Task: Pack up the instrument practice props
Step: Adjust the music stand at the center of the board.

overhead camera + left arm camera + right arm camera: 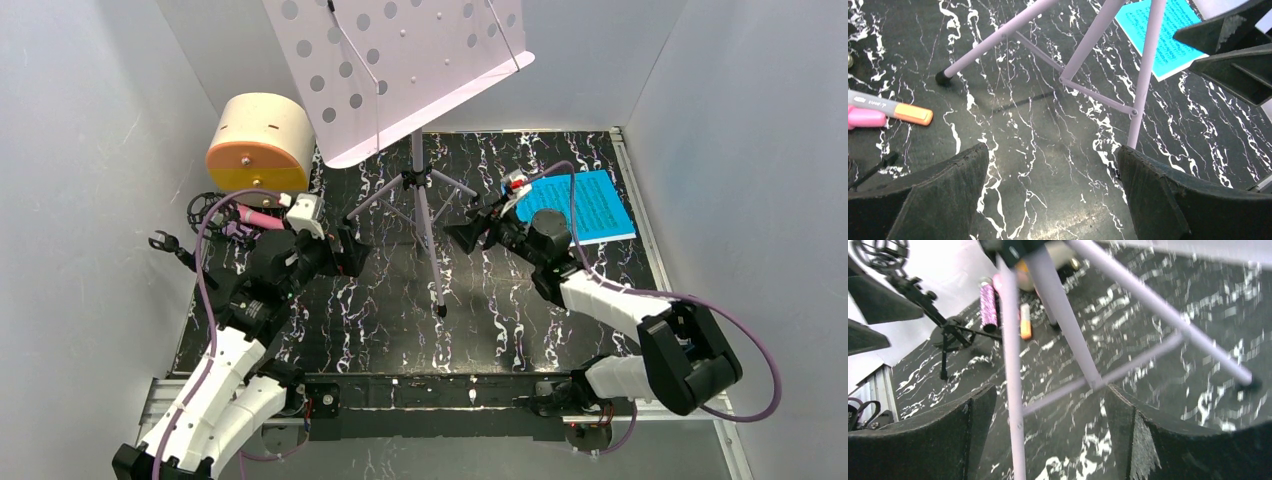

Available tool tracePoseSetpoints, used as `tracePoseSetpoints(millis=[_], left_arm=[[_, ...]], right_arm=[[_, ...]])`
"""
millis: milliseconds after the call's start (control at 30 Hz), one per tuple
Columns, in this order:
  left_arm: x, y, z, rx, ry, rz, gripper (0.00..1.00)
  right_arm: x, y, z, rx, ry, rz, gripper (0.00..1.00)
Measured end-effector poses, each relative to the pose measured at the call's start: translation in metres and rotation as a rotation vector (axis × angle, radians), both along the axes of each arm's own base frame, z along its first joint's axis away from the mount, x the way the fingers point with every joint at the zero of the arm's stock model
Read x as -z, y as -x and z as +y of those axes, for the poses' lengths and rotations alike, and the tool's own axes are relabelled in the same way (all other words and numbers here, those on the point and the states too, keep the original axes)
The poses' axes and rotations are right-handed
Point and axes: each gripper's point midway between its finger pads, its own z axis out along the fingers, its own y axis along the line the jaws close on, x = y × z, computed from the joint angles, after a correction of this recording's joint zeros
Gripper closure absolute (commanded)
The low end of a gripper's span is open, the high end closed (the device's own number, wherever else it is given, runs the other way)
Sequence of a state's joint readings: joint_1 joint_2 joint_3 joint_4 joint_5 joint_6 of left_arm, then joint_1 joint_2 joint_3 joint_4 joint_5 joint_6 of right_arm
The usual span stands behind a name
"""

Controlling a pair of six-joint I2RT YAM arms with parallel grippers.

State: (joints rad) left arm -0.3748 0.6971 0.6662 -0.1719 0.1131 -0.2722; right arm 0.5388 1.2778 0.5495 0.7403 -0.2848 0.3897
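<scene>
stand: pole upright, between both | right gripper: nearer pole, spread, empty | left gripper: opposite side, spread, empty

Robot lab cell, white panel walls, marbled black table

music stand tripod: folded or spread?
Spread. The lilac music stand is upright, its legs splayed out on the table, with the cross braces extended.

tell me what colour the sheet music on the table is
Bright blue with a white edge. The sheet music shows best in the top external view.
</scene>
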Motion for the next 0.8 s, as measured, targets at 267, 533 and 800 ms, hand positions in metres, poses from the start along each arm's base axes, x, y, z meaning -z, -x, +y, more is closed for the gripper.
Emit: tracePoseSetpoints(millis=[267,533,800], left_arm=[[-0.011,-0.006,-0.012,0.059,0.014,-0.036,0.02],[-0.025,0.004,-0.013,0.096,0.034,-0.107,0.02],[-0.027,0.007,-0.016,0.119,0.038,-0.116,0.02]], right_arm=[[-0.078,-0.021,0.033,-0.138,-0.036,-0.331,0.15],[-0.115,-0.052,0.062,-0.195,-0.070,-0.443,0.22],[-0.099,-0.076,0.088,-0.242,-0.076,-0.409,0.32]])
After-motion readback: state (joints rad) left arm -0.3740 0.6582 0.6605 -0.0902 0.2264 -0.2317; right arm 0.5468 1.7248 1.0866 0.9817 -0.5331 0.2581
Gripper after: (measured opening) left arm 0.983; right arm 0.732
